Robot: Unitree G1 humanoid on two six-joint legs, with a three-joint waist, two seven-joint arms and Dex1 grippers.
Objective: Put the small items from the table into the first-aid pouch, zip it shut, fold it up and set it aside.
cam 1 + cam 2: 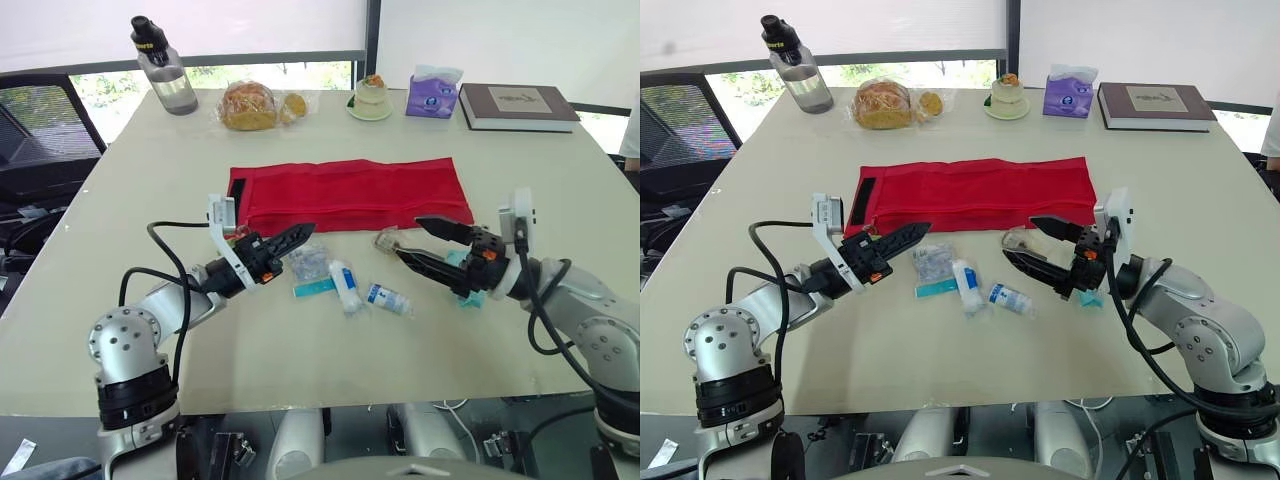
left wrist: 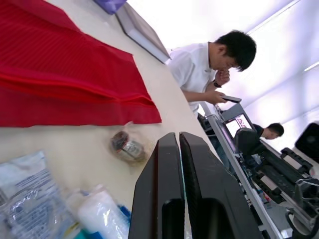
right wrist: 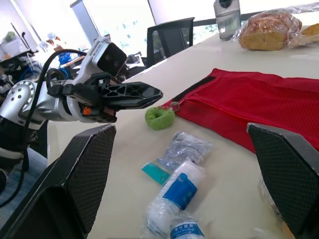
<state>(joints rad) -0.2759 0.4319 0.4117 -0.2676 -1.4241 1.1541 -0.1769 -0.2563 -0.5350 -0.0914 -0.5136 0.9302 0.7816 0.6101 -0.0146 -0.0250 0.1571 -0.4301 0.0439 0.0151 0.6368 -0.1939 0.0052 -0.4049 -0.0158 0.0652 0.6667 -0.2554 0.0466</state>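
Empty left claw (image 1: 305, 233) pinched shut, empty right claw (image 1: 410, 238) gaping wide; wrapped items (image 1: 345, 285) lie between, beside the red pouch (image 1: 350, 195).

Pale table (image 1: 300, 350) before bright, blind-hung windows (image 1: 250, 25) — black mesh chair (image 1: 40, 130) at left.

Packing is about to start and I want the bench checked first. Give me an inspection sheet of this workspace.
Surface: beige table, no spills seen.
Job's things: red pouch flat, unfolded; clear packet, teal strip, bandage roll, small bottle, clear bag, green ball all outside it.
Clutter: water bottle, bagged bread, dessert, tissue pack, book at far edge.
Pincers: left pincer shut, empty; right pincer open, empty, by the clear bag.
Cables: black cables loop along both arms, off the items.
Surroundings: office chair; person in white shirt beyond the table.
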